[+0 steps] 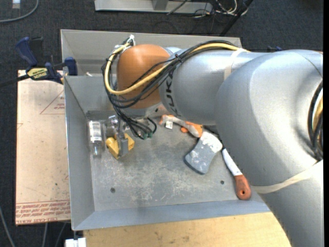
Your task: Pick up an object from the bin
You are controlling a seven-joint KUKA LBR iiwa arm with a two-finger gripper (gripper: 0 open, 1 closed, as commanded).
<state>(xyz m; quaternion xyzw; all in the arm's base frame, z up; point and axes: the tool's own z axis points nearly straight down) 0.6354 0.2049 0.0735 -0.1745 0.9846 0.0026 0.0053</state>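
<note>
My gripper (121, 138) hangs under the orange wrist cover, low in the left part of the bin. It comes down right onto a small yellow block (114, 147), which shows on both sides of it. Just to the left, a clear plastic piece with a metallic look (95, 131) lies near the bin's left wall. Whether the yellow block is gripped is hidden by the gripper body and the cables.
A grey-blue pad-shaped thing (202, 156) lies at mid-right of the bin floor. A long white tool with an orange-brown handle at its front end runs diagonally beside it toward the front right. The arm covers the bin's back right.
</note>
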